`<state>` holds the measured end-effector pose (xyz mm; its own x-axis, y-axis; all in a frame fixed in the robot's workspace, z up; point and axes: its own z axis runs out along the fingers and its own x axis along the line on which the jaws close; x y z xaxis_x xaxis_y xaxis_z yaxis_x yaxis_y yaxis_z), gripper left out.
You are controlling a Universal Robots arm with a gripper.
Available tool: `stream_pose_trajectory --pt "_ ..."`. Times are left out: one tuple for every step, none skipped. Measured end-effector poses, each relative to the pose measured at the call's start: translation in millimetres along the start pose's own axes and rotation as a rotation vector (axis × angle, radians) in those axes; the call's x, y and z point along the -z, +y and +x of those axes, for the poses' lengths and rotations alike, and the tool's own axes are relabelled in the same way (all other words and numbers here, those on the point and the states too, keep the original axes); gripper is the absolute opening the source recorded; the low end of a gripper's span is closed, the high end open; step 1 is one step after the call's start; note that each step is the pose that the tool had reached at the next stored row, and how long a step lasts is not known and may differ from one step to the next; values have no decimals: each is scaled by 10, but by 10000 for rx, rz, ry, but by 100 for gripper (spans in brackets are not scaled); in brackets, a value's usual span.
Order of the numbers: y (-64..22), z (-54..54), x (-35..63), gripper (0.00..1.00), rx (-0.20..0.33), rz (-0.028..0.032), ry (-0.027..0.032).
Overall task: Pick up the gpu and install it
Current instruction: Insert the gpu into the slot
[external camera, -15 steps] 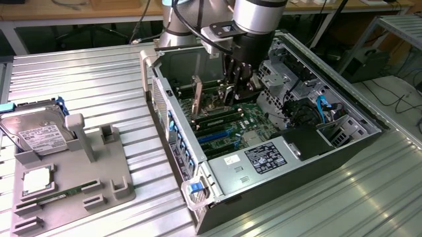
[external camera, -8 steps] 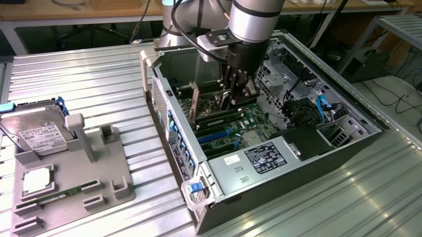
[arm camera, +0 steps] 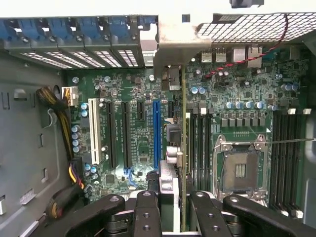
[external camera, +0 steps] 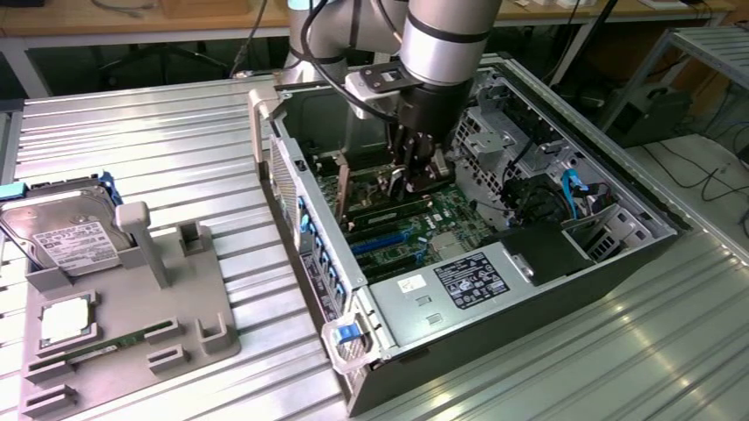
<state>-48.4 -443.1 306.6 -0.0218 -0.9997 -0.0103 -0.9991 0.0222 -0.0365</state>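
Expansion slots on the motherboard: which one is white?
The long slot at the row's end, beside the yellow-and-black cables, farthest from the gpu; the others are black or blue.

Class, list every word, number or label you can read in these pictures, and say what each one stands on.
No text can be read.
Hard drive, white label: print too blurred.
Power supply, black label: too small.
White sticker beside it: too small.
Motherboard markings: too small.
The gpu held in the gripper: no legible print.

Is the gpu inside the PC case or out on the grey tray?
Inside: the gripper holds the gpu edge-on above the motherboard. Seated: cannot tell.
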Motion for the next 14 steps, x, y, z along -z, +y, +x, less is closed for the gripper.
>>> stream_pose_trajectory --pt "1 0 -17 29 1 -1 0" --pt "2 1 -41 29 0 -1 0" --pt "4 2 -68 29 -1 0 -1" --pt "5 2 -98 29 -1 0 -1" --pt "5 2 -117 29 -1 0 0" --pt "6 2 -133 29 -1 0 -1" --pt "7 3 -144 29 -1 0 0" --pt "7 4 -155 29 -1 0 0" --pt "8 5 -166 29 -1 0 -1" --pt "10 7 -176 29 0 1 -1" --pt "11 10 -186 29 -2 0 0" --pt "12 13 -195 29 -2 0 -1" --pt "13 17 -204 29 -2 0 0" --pt "14 22 -213 29 -1 -1 1"
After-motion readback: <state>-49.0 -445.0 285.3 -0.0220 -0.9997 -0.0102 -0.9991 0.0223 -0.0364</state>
